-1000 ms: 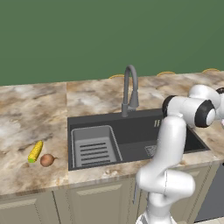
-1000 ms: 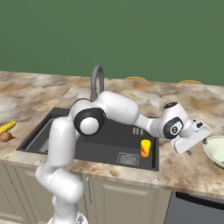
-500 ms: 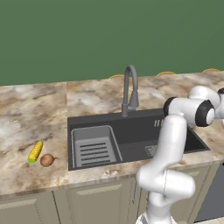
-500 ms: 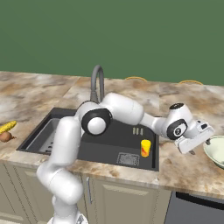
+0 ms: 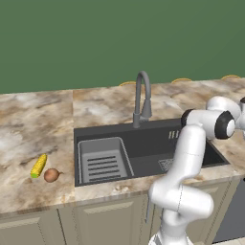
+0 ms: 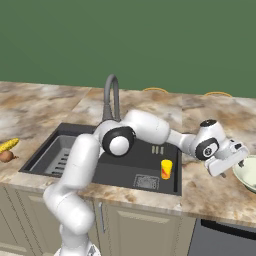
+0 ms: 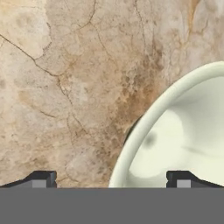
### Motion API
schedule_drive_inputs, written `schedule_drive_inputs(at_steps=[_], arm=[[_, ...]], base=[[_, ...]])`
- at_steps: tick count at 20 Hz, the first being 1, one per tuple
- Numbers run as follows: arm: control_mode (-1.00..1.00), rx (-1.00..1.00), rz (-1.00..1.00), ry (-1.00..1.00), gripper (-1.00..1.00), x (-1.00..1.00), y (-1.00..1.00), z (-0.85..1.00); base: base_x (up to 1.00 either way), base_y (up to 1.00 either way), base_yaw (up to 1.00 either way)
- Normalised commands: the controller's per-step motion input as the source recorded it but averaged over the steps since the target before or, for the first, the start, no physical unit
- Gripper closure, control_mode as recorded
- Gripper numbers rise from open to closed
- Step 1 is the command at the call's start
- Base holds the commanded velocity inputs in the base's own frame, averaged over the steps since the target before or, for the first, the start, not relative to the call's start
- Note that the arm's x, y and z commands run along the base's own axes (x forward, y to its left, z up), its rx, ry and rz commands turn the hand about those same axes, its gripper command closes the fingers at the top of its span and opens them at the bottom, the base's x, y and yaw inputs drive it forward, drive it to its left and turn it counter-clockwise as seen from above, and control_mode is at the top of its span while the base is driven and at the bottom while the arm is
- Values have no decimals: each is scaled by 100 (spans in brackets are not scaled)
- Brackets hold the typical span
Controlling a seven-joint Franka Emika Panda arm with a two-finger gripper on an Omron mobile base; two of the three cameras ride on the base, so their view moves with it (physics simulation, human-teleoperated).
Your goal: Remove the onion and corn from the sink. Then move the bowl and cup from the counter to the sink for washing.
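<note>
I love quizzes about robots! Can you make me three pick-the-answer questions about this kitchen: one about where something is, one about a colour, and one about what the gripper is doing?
1. Where is the cup?
A. In the sink
B. On the counter
C. Inside the bowl

2. What colour is the onion?
A. Green
B. Reddish-brown
C. White

3. How is the gripper?
A. Shut on the corn
B. Shut on the faucet
C. Open over the bowl's rim

Answers:
1. A, the yellow cup stands on the floor of the sink.
2. B, the onion beside the corn is reddish-brown.
3. C, the gripper has one fingertip on each side of the rim of the bowl.
</note>
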Motion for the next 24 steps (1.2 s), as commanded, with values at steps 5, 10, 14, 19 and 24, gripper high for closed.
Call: schedule_drive_inputs(at_steps=[5, 10, 14, 19, 24], arm=[[-100, 5, 0, 0, -100, 22, -12, -17], [-100, 1, 0, 0, -100, 20, -16, -14], [-100, 0, 0, 0, -100, 21, -16, -16], [-100, 2, 0, 0, 100, 7, -9, -17], [-100, 1, 0, 0, 100, 0, -5, -18]], base=[[0, 0, 0], [0, 0, 0], [0, 0, 0], [0, 0, 0], [0, 0, 0]])
